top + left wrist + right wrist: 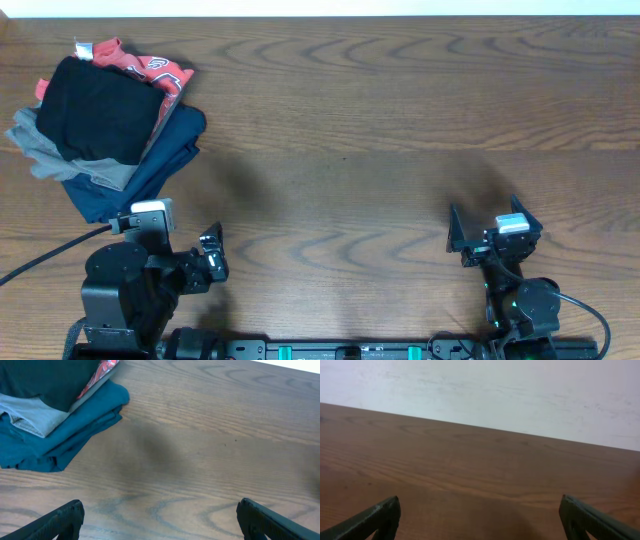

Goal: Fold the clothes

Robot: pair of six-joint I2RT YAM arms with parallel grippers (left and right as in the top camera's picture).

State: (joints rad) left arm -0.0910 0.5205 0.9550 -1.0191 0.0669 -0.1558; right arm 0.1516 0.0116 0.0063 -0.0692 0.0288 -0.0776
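Observation:
The clothes, a black garment (100, 110), lie folded on top of a pile at the table's far left; no logo shows. In the left wrist view the clothes (45, 380) fill the top left corner. My left gripper (170, 238) sits near the front edge, just below the pile, and stands open over bare wood (160, 520). At the front right, far from the pile, my right gripper (490, 222) is open too, and nothing lies between its fingers (480, 517).
Under the black garment lie a red shirt with white lettering (150, 68), a grey garment (60, 155) and a navy one (150, 165). The wooden table (380, 130) ends at a white wall (520, 390) at the back.

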